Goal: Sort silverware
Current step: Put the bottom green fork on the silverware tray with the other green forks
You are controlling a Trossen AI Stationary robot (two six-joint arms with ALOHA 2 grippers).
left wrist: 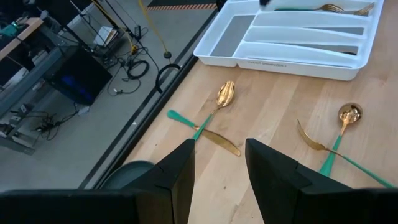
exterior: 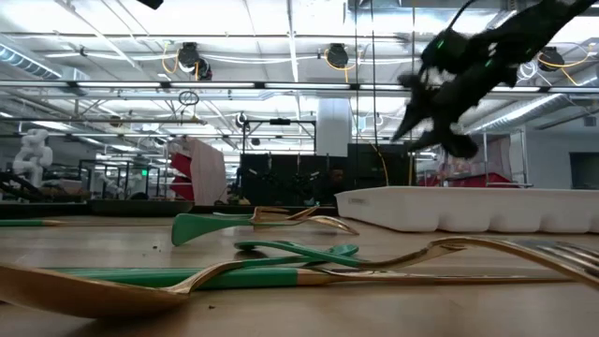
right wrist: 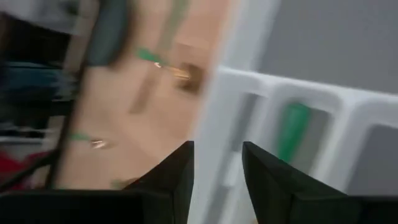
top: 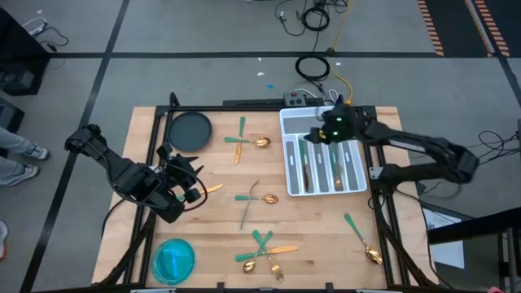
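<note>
Gold and teal silverware lies scattered on the wooden table [top: 220, 220]: a spoon and knife crossed [top: 244, 140] at the far side, a fork and spoon [top: 256, 198] in the middle, a pile [top: 264, 248] near the front edge, and a spoon [top: 362, 240] at the right. Several pieces lie in the white compartment tray [top: 286, 155]. My right gripper [top: 312, 140] hovers open and empty above the tray's far left part [right wrist: 217, 124], where a teal handle [right wrist: 292, 130] shows. My left gripper [top: 191, 175] is open and empty at the table's left, above the wood [left wrist: 217, 168].
A dark round plate [top: 190, 130] sits at the far left of the table. A blue round bowl [top: 174, 259] stands at the near left corner. A gold knife [top: 213, 188] lies just right of my left gripper. Cables and a power strip [top: 297, 99] lie beyond the far edge.
</note>
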